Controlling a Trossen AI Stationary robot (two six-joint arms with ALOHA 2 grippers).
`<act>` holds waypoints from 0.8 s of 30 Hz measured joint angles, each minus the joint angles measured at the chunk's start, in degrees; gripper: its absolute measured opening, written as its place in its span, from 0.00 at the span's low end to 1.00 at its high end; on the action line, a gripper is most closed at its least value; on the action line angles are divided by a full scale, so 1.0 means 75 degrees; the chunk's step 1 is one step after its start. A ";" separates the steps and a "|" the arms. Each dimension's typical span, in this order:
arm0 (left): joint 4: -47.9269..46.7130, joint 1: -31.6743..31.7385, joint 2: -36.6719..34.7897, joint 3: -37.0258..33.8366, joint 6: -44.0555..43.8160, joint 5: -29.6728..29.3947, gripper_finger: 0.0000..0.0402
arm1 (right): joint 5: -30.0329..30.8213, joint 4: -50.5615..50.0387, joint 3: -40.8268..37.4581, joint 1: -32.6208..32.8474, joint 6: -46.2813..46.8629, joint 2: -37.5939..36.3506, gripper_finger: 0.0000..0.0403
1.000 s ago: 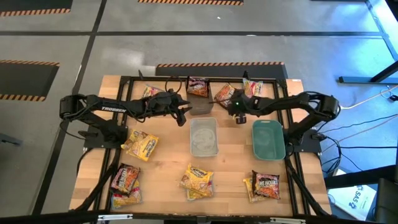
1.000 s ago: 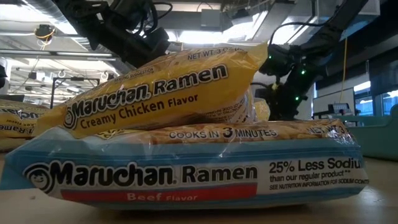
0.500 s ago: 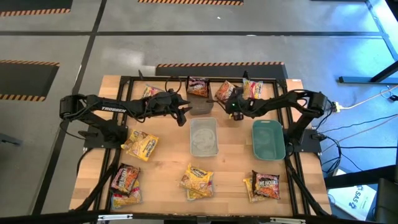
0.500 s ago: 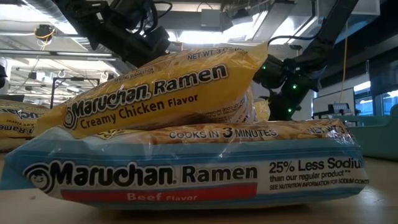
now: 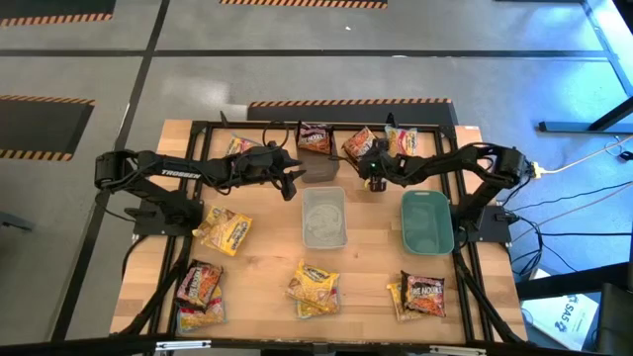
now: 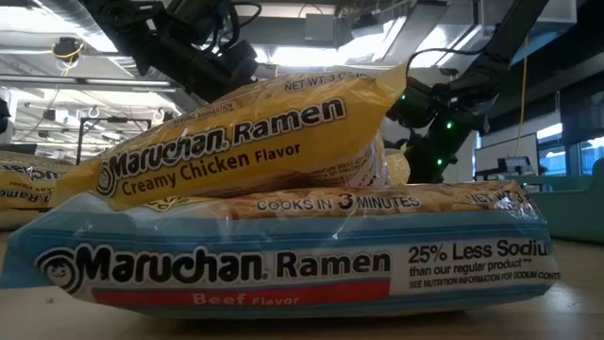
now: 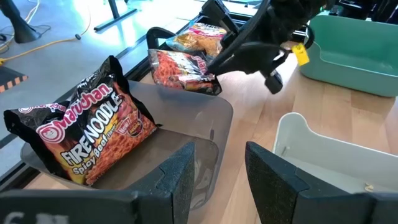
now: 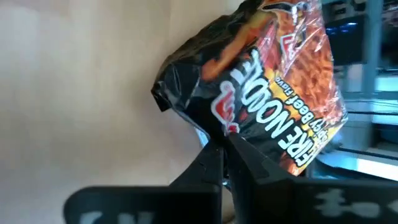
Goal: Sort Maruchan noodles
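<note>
Dark plastic crinkles in the right gripper (image 5: pixel 368 164), which from above sits at the far side of the table (image 5: pixel 257 252), just beside the dark grey bin (image 5: pixel 321 169), pinching a Fire Noodle packet (image 5: pixel 358 145). The left gripper (image 5: pixel 293 184) hangs over that bin's other edge. The clear bin (image 5: pixel 323 218) and teal bin (image 5: pixel 426 221) stand side by side in the middle, with more packets scattered around the table's edges.

From table height, a yellow Creamy Chicken packet (image 6: pixel 245 137) lies tilted on a blue beef packet (image 6: pixel 283 260), filling the picture; both arms show behind them.

The left wrist view shows its fingers (image 7: pixel 177 180) parted with nothing between them, above the grey bin. A second Fire Noodle packet (image 7: pixel 81 137) leans at the bin's rim, while the right gripper holds its packet just past the bin.

The right wrist view shows the fingers (image 8: pixel 211 165) clamped on the packet's dark corner, the packet not yet lifted.
</note>
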 joint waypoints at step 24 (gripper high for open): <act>0.0018 0.0000 0.0000 0.0000 0.0000 0.0000 0.34 | -0.1295 -0.1758 0.0231 -0.0397 0.3209 -0.2637 0.08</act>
